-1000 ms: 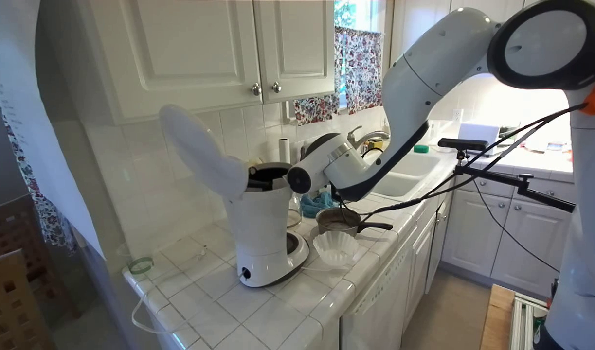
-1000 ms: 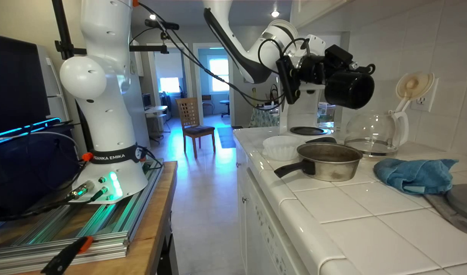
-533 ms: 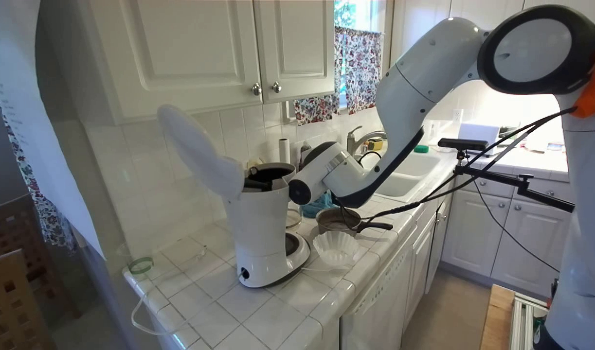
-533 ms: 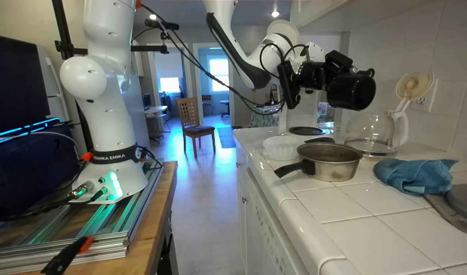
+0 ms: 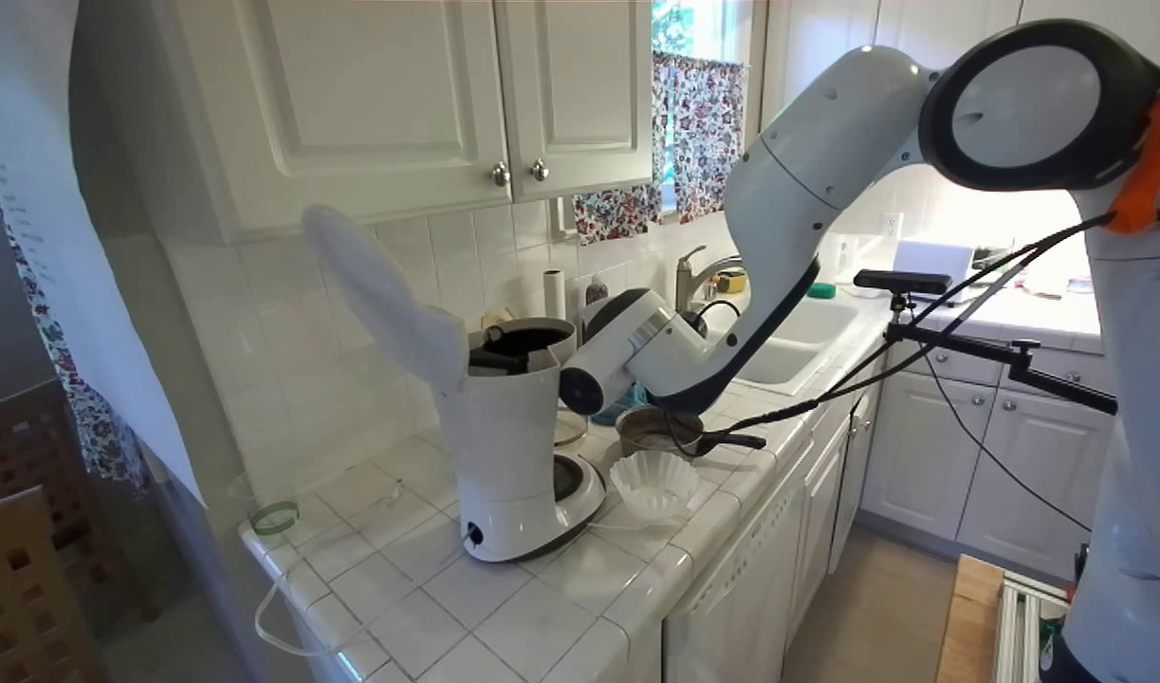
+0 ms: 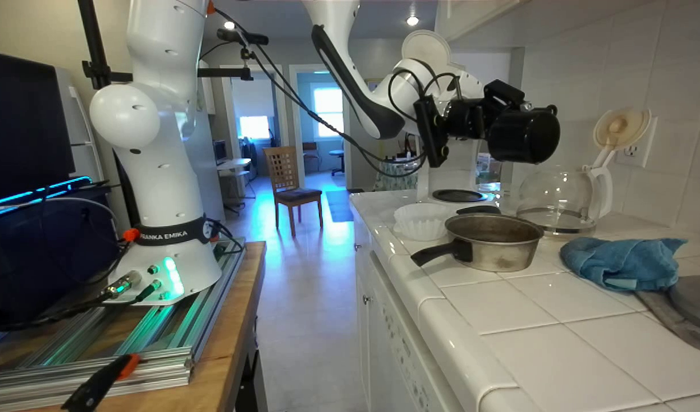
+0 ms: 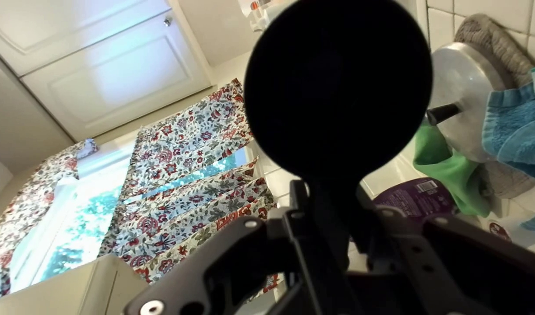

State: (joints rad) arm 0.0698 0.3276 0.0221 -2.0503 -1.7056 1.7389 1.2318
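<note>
See a black cup-like thing (image 6: 524, 137) up in the air, higher than the pan (image 6: 493, 246) and not touching it. Held tight by the jaws, clamped on its thin stem (image 7: 330, 197), with the big round end sticking out past them in the wrist view. Looks hard and stiff, maybe plastic, so likely light and not easy to squash. Looks smooth and a bit shiny too, so may slide or twist, being held by one end. Best to grab the stem close to the round part and squeeze firmly; not the wide side, likely too fat and slick to pinch. Cannot tell about anything inside. On the counter (image 6: 515, 303), just beside the pan, see a white crinkly filter (image 6: 421, 222), thin and likely easy to crush. Near the pan, see also a glass jug (image 6: 556, 200), likely easy to crack, and a soft blue cloth (image 6: 621, 263). Near the pan too, in both exterior views, see a white coffee maker (image 5: 504, 446) standing upright.
</note>
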